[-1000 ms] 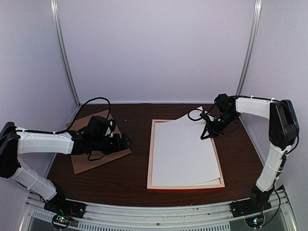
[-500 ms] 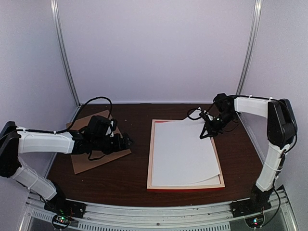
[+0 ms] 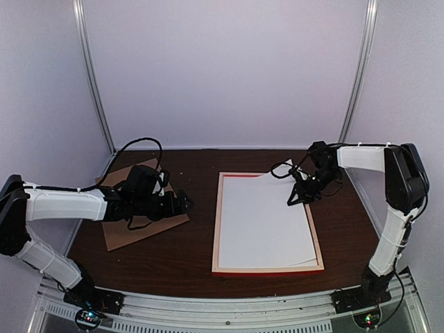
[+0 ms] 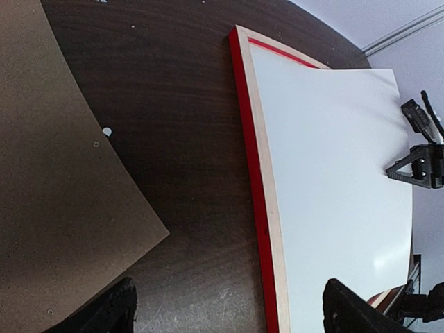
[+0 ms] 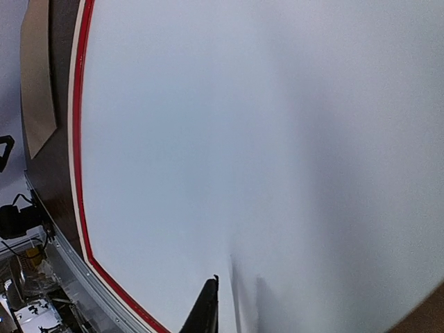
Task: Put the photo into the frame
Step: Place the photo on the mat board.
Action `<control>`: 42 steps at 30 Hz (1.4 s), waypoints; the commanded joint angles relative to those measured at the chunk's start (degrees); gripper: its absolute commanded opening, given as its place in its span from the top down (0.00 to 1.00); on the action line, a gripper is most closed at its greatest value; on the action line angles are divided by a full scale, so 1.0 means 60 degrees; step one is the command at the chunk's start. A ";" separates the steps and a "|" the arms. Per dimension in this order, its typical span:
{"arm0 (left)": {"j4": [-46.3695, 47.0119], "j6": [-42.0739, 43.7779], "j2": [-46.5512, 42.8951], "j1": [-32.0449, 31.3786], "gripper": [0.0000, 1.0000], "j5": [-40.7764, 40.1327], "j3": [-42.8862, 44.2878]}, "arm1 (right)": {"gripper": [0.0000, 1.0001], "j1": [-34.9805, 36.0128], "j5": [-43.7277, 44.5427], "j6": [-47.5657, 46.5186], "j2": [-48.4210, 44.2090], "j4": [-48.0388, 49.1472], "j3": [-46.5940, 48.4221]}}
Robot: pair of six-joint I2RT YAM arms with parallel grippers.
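The frame (image 3: 216, 223) lies back-up in the middle of the table, with pale wood rails and a red outer edge (image 4: 258, 187). Inside it lies the photo (image 3: 263, 216), showing only its plain white back (image 5: 243, 139); its far right corner still curls up a little. My right gripper (image 3: 295, 197) is at the photo's right edge. One dark finger (image 5: 207, 309) lies over the sheet and the other is hidden, so its state is unclear. My left gripper (image 4: 229, 318) stands open and empty, low over the table left of the frame.
A plain brown backing board (image 3: 121, 236) lies at the left under my left arm, its corner close to the left fingers (image 4: 114, 313). The table's near edge carries a metal rail (image 3: 222, 305). Upright posts stand at the back corners.
The photo's raised far right corner has dropped and the sheet now lies flatter in the frame. My right gripper came down and slightly nearer with it. The left arm barely moved.
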 commanded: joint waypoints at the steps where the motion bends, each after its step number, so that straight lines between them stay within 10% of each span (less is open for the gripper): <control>1: 0.0235 0.0169 0.0007 -0.0049 0.07 0.0033 0.0176 | 0.85 0.0073 0.0271 0.0065 -0.0304 0.0193 -0.0041; 22: -0.0433 0.0499 -0.0473 -0.0049 0.06 -0.0327 0.0222 | 0.54 0.0058 0.1141 0.0250 -0.0139 0.0013 0.0263; 42: -0.2731 0.1967 -0.1530 0.0076 0.02 -0.2736 0.0852 | 0.45 -0.0044 0.3393 0.0315 -0.0489 -0.0446 0.0535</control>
